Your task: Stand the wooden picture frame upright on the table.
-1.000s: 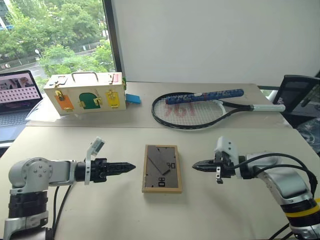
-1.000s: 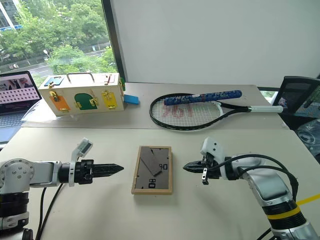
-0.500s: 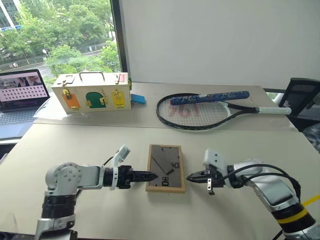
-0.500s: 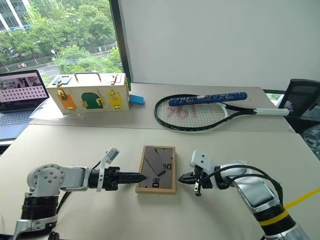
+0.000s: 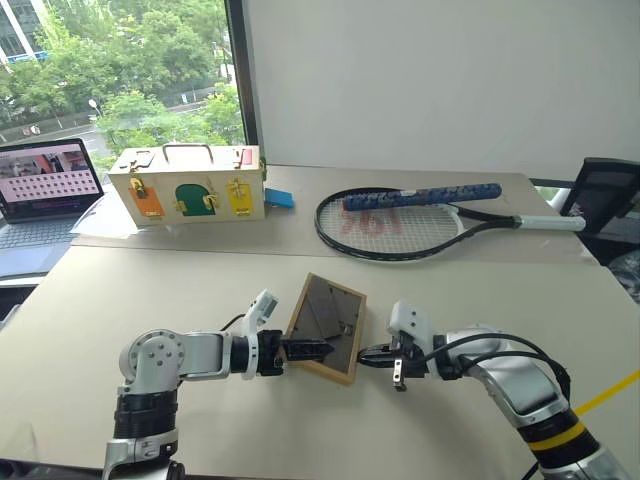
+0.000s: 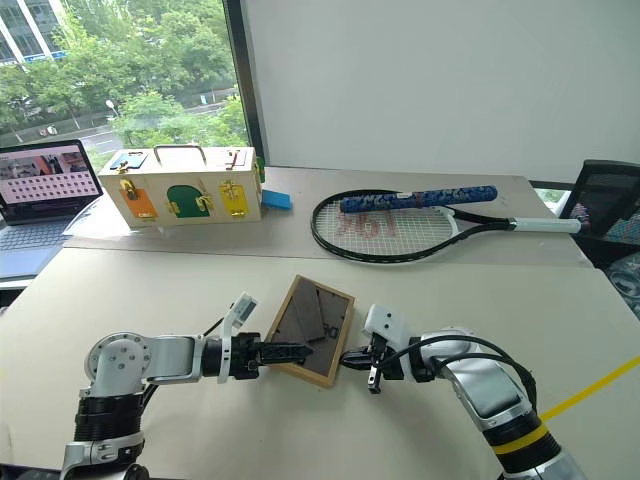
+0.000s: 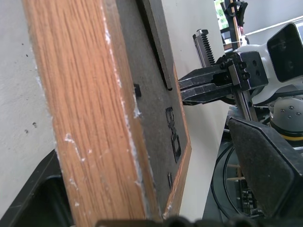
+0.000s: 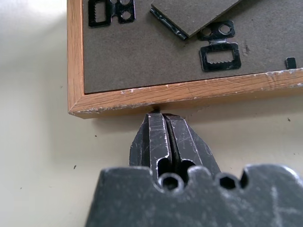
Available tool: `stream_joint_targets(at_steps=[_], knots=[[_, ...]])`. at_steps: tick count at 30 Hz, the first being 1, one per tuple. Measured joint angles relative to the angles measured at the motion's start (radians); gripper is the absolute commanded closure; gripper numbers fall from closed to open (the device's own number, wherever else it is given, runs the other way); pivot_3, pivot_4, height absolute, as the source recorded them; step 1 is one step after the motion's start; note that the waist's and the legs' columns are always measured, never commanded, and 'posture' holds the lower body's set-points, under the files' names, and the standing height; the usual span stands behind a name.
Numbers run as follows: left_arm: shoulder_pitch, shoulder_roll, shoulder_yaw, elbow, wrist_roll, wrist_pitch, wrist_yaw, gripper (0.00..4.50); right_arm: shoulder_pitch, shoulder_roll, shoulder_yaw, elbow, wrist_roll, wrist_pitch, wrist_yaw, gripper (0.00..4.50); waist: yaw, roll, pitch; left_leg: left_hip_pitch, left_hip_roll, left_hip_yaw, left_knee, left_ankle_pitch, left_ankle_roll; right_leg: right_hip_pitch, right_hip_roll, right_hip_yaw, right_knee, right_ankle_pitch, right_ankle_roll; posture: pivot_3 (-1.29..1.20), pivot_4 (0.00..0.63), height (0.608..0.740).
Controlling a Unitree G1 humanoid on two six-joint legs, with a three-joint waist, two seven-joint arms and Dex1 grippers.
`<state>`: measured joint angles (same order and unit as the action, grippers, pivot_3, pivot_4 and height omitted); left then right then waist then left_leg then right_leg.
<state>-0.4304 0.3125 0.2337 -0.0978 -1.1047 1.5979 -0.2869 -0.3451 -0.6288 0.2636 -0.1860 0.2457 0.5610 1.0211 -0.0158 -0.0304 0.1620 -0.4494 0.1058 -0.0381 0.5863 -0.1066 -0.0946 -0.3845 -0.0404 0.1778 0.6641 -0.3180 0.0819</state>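
The wooden picture frame (image 5: 325,325) lies back-up on the table (image 5: 150,290), tilted, with its left edge raised and its right edge down. Its dark grey back and fold-out stand show in the right wrist view (image 8: 165,61). My left gripper (image 5: 308,350) is open, its jaws standing around the raised left edge. In the left wrist view one finger (image 7: 265,170) stands apart from the frame's back (image 7: 156,118). My right gripper (image 5: 365,355) is shut, its tip (image 8: 158,118) touching the frame's lower right edge.
At the back left stands a wooden latch box (image 5: 187,185) with coloured doors, and a small blue object (image 5: 278,198) lies beside it. A tennis racket (image 5: 400,220) lies at the back right. A laptop (image 5: 45,190) sits far left, a dark chair (image 5: 605,190) far right.
The frame lay flat; now its left edge is lifted. My left gripper moved right onto that edge, and my right gripper moved left and down to the right edge. The camera has shifted.
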Motion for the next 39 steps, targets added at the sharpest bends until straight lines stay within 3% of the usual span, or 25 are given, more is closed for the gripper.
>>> stream_joint_targets(at_steps=[3, 5, 11, 16, 22, 30, 39], knots=[[0.003, -0.003, -0.001, 0.015, -0.011, 0.011, -0.007, 2.74, 0.001, -0.013, -0.003, 0.0, -0.003, -0.007, 0.0, 4.5, -0.001, 0.0, 0.0, -0.002, 0.0, 0.0, 0.0, 0.0, 0.0, -0.002, 0.0, 0.0, 0.0, 0.0, 0.0, 0.0, 0.15, 0.74], [0.001, -0.009, -0.004, 0.015, -0.037, 0.013, -0.017, 3.25, 0.001, -0.017, -0.004, 0.002, -0.005, -0.011, 0.0, 4.5, -0.002, 0.0, 0.0, -0.002, 0.0, 0.0, 0.0, 0.0, 0.0, -0.002, 0.0, 0.0, 0.0, 0.0, 0.0, 0.0, 0.15, 0.74], [-0.003, -0.035, 0.017, 0.041, -0.045, 0.013, 0.002, 3.3, 0.008, -0.051, -0.046, 0.022, -0.005, -0.027, -0.001, 4.5, -0.001, 0.0, 0.0, -0.002, 0.0, 0.0, 0.001, 0.0, 0.0, -0.002, 0.0, 0.0, 0.0, 0.0, 0.0, 0.0, 0.15, 0.74], [-0.026, -0.046, 0.082, 0.116, -0.078, 0.013, 0.061, 3.3, 0.033, -0.105, -0.165, 0.047, -0.002, -0.092, -0.009, 4.5, -0.004, -0.001, 0.0, -0.003, 0.0, 0.0, 0.001, 0.0, 0.0, -0.002, 0.0, 0.0, 0.0, 0.0, 0.0, 0.0, 0.15, 0.74], [-0.036, -0.021, 0.096, 0.193, -0.214, 0.013, 0.123, 3.3, 0.035, -0.087, -0.331, 0.03, 0.193, -0.003, 0.002, 2.7, -0.017, -0.001, 0.001, -0.003, 0.0, -0.001, 0.0, 0.0, 0.0, -0.002, 0.0, 0.0, 0.0, 0.0, 0.0, 0.0, 0.15, 0.74], [-0.066, -0.027, 0.065, 0.229, -0.345, 0.013, 0.198, 3.3, -0.069, 0.038, -0.352, -0.028, 0.35, 0.139, -0.092, 0.08, -0.026, -0.001, 0.001, -0.005, -0.001, -0.002, 0.001, 0.0, 0.0, -0.003, 0.0, 0.0, 0.0, 0.0, 0.0, 0.0, 0.15, 0.74], [-0.06, -0.005, -0.039, 0.118, -0.365, -0.001, 0.186, 3.3, -0.235, 0.07, -0.248, 0.091, 0.406, 0.308, -0.057, 0.08, -0.021, 0.0, 0.001, -0.007, -0.001, -0.003, 0.0, 0.0, 0.0, -0.004, 0.0, -0.001, 0.0, 0.0, 0.0, 0.0, 0.15, 0.74]])
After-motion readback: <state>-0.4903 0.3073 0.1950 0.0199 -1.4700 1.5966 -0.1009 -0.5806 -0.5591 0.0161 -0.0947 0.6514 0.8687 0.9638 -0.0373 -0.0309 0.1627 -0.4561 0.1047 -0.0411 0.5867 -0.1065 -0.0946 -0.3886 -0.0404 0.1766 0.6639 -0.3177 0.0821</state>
